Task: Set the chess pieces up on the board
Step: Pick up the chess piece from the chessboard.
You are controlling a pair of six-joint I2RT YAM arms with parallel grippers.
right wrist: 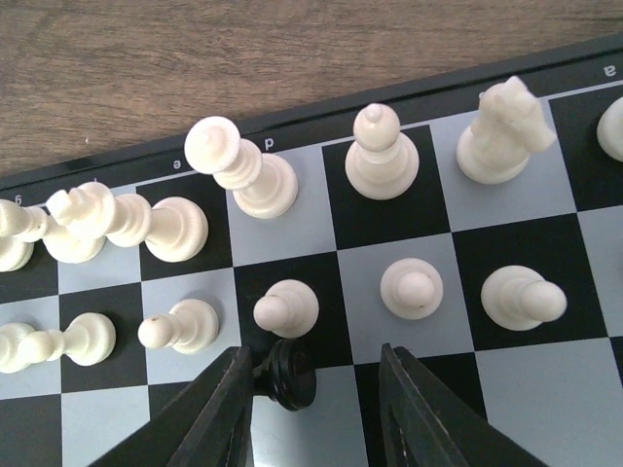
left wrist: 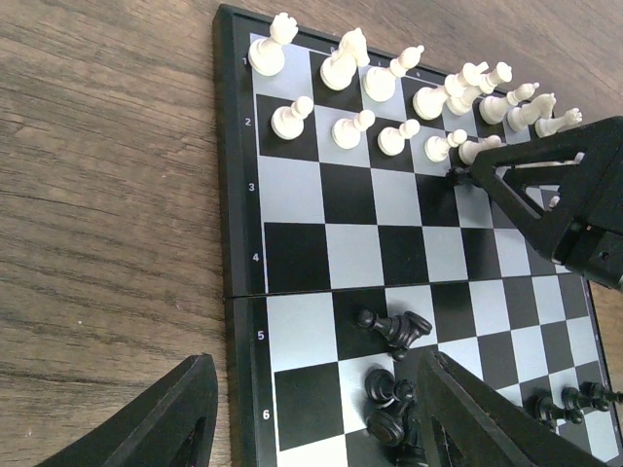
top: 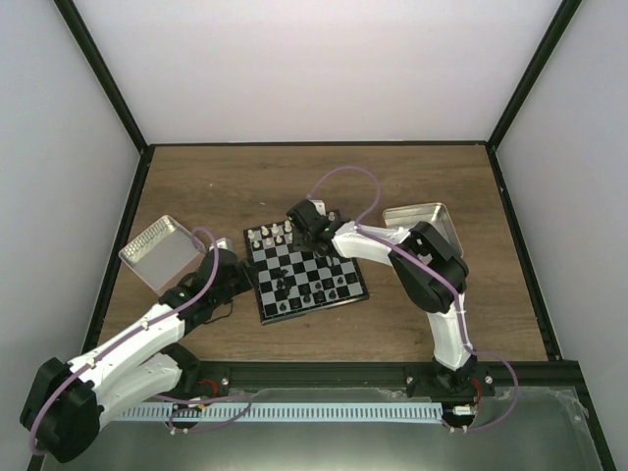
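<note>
While surveying from the top external view, we are finding the board (top: 316, 257) lying skewed at the middle of the table (top: 216, 186), between the left tin (top: 157, 253) and the right tin (top: 432, 218). The left gripper (top: 240, 273) is hovering at the board's left edge. The right gripper (top: 306, 228) is reaching over the far corner, among the white pieces (top: 270, 235). We are unable to read either jaw state from this height.

From the left wrist, we are seeing the left gripper's jaws standing wide apart and holding nothing. The black chess pieces (left wrist: 394, 329) are lying bunched and partly toppled on ranks five and six, with a few more standing toward the lower right. We are confirming several on home squares. One stray black piece (left wrist: 455, 176) is sitting at the tip of the right gripper, just beside the white pawn row.

From the right wrist, we are seeing that stray piece on its side between the fingers, touching one and showing a clear gap to the other. We are recording these jaws as parted, not clamped.

We are judging the step in hand to be retrieval of the stray piece. The next move is calling for a squeeze centred on it, a lift clear of the white pawn (right wrist: 285, 309) just beside it, and carriage to the black end.
</note>
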